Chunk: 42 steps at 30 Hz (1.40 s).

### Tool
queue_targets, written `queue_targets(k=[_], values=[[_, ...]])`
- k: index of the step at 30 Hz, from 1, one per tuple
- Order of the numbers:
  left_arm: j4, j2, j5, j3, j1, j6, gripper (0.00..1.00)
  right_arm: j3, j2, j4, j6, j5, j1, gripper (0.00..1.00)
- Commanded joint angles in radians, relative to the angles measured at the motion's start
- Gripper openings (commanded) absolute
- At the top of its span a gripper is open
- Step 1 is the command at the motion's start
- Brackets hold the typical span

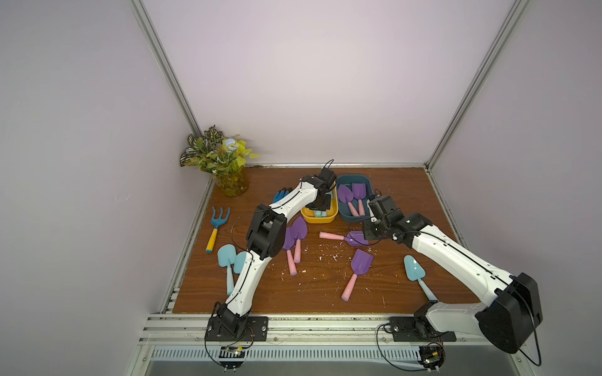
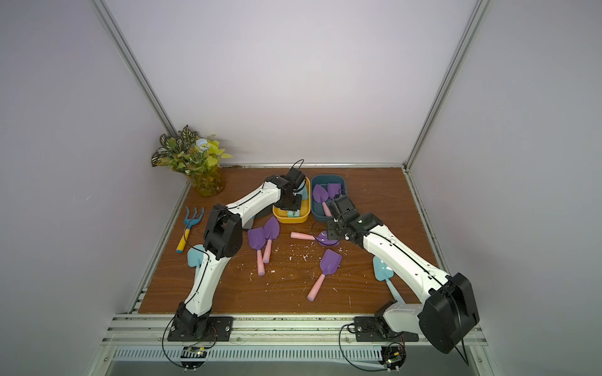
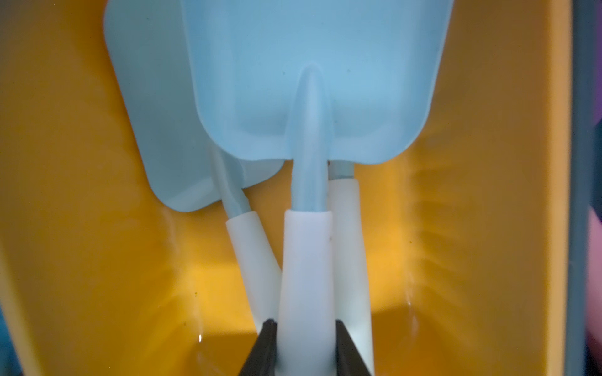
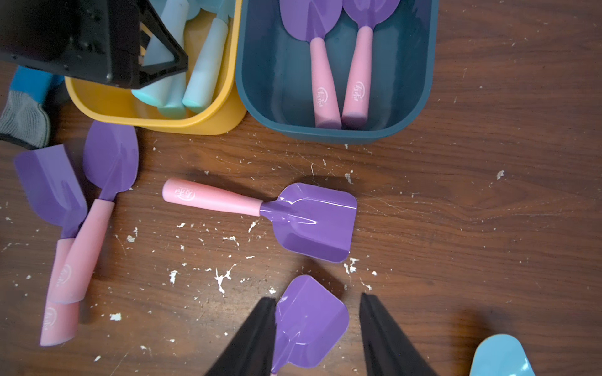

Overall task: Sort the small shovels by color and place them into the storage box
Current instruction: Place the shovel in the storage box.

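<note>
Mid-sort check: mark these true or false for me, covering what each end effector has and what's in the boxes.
1. The left end effector grips a pale blue shovel by its handle inside the yellow box. True.
2. The dark blue box holds three shovels. False: it holds two purple shovels.
3. The right end effector holds a shovel. False: it is open and empty above the table.
4. The rake lies on the table, outside both boxes. True.
</note>
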Motion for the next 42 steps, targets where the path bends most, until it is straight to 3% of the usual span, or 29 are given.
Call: queue_targets(k=[1,24,35,42], values=[[-0.011,0.030,0.005,0.013,0.006,-0.010,0.23,0.039,-0.005,0.008,-0.014,-0.005,-0.005,0.48],[-0.011,-0.011,0.023,0.025,0.006,-0.005,0.42,0.034,-0.035,-0.003,-0.015,0.009,-0.017,0.48],[-0.011,-0.156,0.008,0.018,-0.007,-0.004,0.56,0.022,-0.083,-0.004,0.020,0.036,-0.026,0.48],[-0.010,-0.303,-0.041,-0.070,-0.022,-0.025,0.59,-0.002,-0.112,-0.013,0.050,0.015,-0.036,0.50]])
